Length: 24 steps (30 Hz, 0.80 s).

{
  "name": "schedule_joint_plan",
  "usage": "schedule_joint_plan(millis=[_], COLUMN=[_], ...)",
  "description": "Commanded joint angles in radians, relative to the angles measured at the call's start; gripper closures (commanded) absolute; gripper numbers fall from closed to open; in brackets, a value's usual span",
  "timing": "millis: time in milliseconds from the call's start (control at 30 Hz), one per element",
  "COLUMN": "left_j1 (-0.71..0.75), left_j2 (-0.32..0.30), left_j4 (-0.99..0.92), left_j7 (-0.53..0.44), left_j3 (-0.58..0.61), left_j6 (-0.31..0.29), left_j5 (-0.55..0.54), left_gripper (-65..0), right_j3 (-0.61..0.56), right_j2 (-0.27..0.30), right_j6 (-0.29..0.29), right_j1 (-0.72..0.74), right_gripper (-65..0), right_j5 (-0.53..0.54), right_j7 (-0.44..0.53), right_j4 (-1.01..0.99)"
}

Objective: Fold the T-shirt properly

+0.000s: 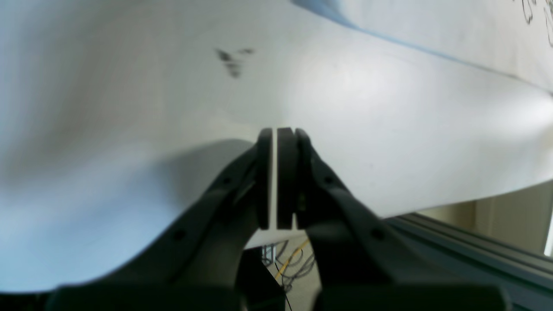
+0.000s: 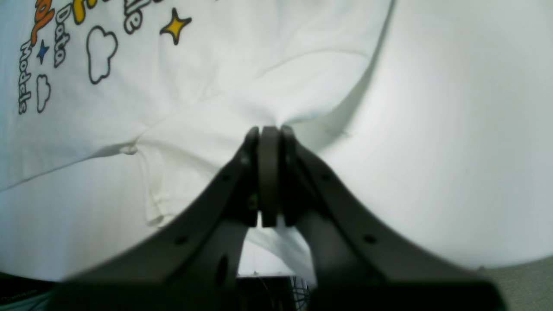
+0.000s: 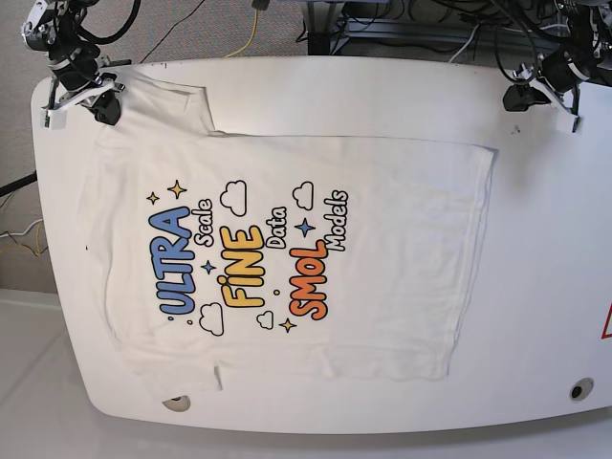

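The white T-shirt lies spread flat on the white table, print side up, neck end toward the base view's left. My right gripper is at the far left corner, shut. In the right wrist view the right gripper touches the sleeve of the T-shirt, where folds gather; I cannot tell whether cloth is pinched. My left gripper is at the far right corner, shut over bare table with nothing in it. The left gripper points toward the T-shirt's hem.
Cables and a metal frame run behind the table's far edge. A small dark mark sits on the table ahead of the left gripper. Round holes lie near the front edge.
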Motion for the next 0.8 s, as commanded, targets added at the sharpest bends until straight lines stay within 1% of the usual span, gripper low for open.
schedule_joint_plan(millis=[0,67,133,200,400,467,600,767], left_j1=[0.002,0.002,0.005,0.004,0.0,-0.017,-0.025,-0.034], left_j2=[-0.013,-0.012,-0.015,-0.014,-0.013,-0.013,-0.014,-0.017], left_j4=[0.027,0.036,0.045,0.054,0.07,0.052,0.05,0.048], left_j7=[0.007,0.01,-0.004,-0.006,-0.002,0.028,0.036,0.043], left_j3=[-0.005,-0.005,-0.005,-0.006,-0.006,-0.006,-0.008,-0.008], left_j6=[-0.014,-0.018,-0.021,-0.023,-0.021,-0.024,-0.017,-0.017], left_j5=[-0.009,-0.005,-0.001,0.0,0.004,0.018,0.021,0.024], left_gripper=[-3.9,-11.2,-22.0,-24.7,-27.6,-32.3,-35.0,-36.1], right_j3=[0.006,0.006,0.007,0.007,0.008,0.011,0.012,0.011], right_j2=[0.018,0.017,0.016,0.017,0.017,0.018,0.018,0.019], right_j6=[0.006,0.008,0.01,0.01,0.01,0.007,0.009,0.009], right_j1=[-0.002,-0.003,-0.007,-0.006,-0.008,-0.005,-0.006,-0.007], right_gripper=[0.0,0.0,0.0,0.0,0.0,0.0,0.0,0.0], right_j5=[0.013,0.012,0.013,0.012,0.015,0.022,0.026,0.027], right_j7=[0.02,0.019,0.022,0.022,0.022,0.025,0.027,0.027], right_j4=[0.012,0.009,0.01,0.009,0.007,0.005,0.004,0.003])
